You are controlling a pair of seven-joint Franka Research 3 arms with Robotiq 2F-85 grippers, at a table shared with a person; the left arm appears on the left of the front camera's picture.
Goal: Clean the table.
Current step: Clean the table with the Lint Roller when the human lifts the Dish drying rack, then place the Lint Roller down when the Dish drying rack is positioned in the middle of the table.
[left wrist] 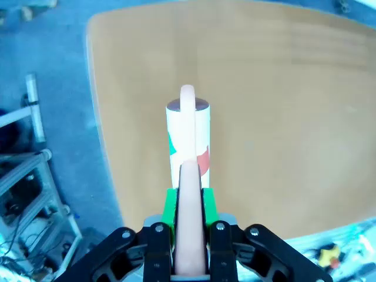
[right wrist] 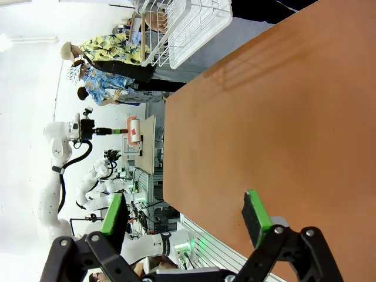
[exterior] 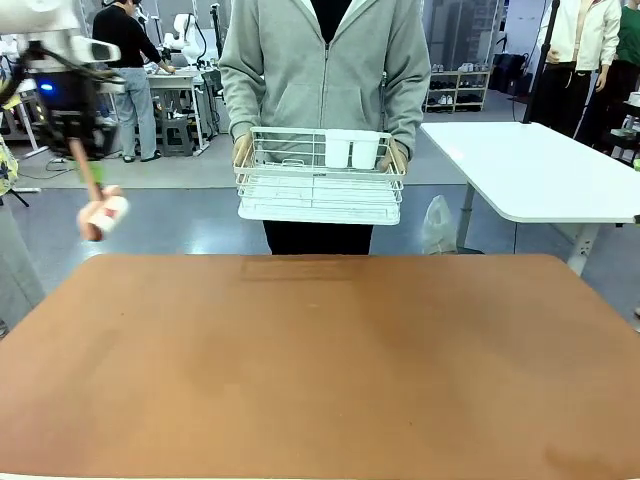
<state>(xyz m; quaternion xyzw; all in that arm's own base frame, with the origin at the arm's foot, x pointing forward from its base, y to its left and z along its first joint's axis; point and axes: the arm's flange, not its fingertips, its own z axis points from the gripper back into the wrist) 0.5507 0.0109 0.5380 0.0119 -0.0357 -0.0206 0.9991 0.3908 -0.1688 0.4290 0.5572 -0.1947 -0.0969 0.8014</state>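
Starting on the left: the left gripper (left wrist: 189, 202) is clamped tight on the pink handle (left wrist: 189, 241) of a roller (left wrist: 188, 135), green pads pressed against both sides of it with no gap. The roller head points away from the fingers. In the front view the roller (exterior: 105, 215) hangs in the air by the far-left corner of the table (exterior: 320, 370), and it doesn't look like it's touching the top. From the wrist cam it sits over the strip of table just inside the edge, but I can't tell how high. Moving to the middle, the table itself is a big reddish-brown slab filling the lower half of the front view, and there's nothing on it that I can make out, no crumbs or stains either, though fine stuff would be too small to see anyway. Behind its far edge a person has both hands (exterior: 243, 150) on a white wire rack (exterior: 320, 185) with two white cups (exterior: 350, 150) in it, held up completely off the table. Over on the right, the right gripper (right wrist: 185, 212) has its fingers spread wide with nothing between them, hovering over the table's near side. So my read: the clearing-off part looks done, since the rack is off the top, and what's left is the actual rolling pass across the surface, which I'd guess hasn't started given the roller is up in the air at the corner.
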